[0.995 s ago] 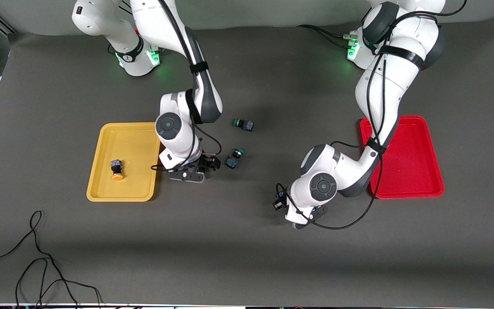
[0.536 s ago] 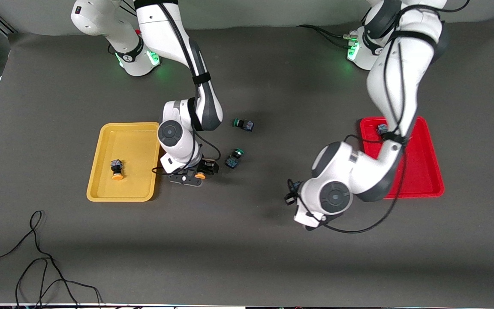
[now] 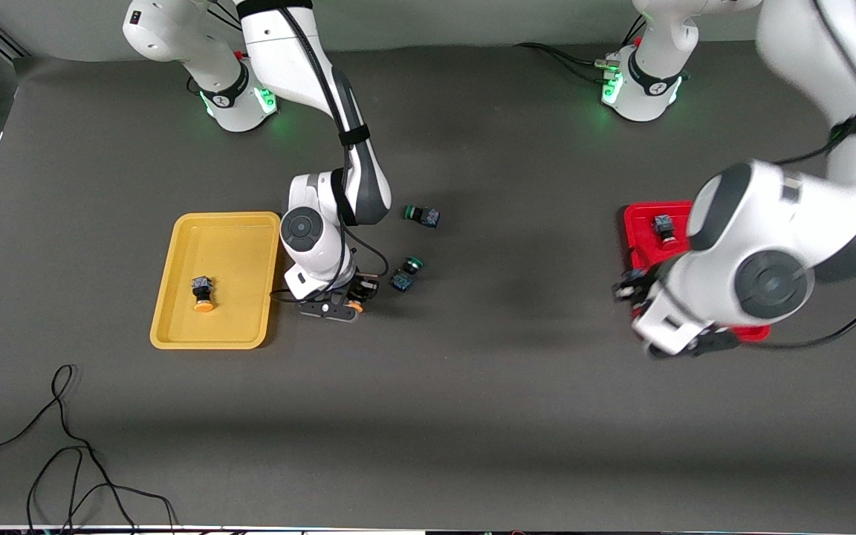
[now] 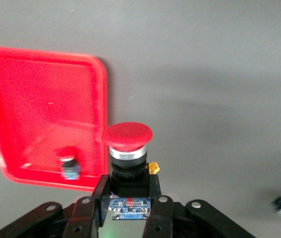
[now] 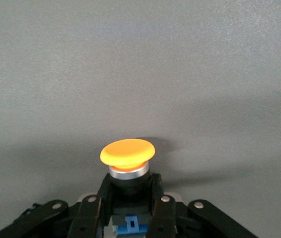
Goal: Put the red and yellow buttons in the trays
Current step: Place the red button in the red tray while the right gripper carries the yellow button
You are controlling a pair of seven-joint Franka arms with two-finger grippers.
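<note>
My left gripper [image 3: 628, 287] is shut on a red button [image 4: 128, 135] and holds it in the air over the red tray's [image 3: 640, 234] edge at the left arm's end; the arm hides most of that tray. A second red button [image 3: 664, 225] lies in the tray and also shows in the left wrist view [image 4: 70, 161]. My right gripper [image 3: 348, 297] is low over the table beside the yellow tray [image 3: 238, 238], shut on a yellow button [image 5: 127, 152], whose cap shows in the front view [image 3: 354, 305]. Another yellow button [image 3: 203, 293] lies in the yellow tray.
Two green-capped switches lie mid-table: one [image 3: 404, 273] close beside my right gripper, one [image 3: 422, 215] farther from the camera. A black cable [image 3: 64, 446] lies loose near the front edge at the right arm's end.
My left arm has risen and carried the red button from mid-table to the red tray's edge. My right gripper has shifted slightly by the yellow tray, and the yellow cap now shows in it.
</note>
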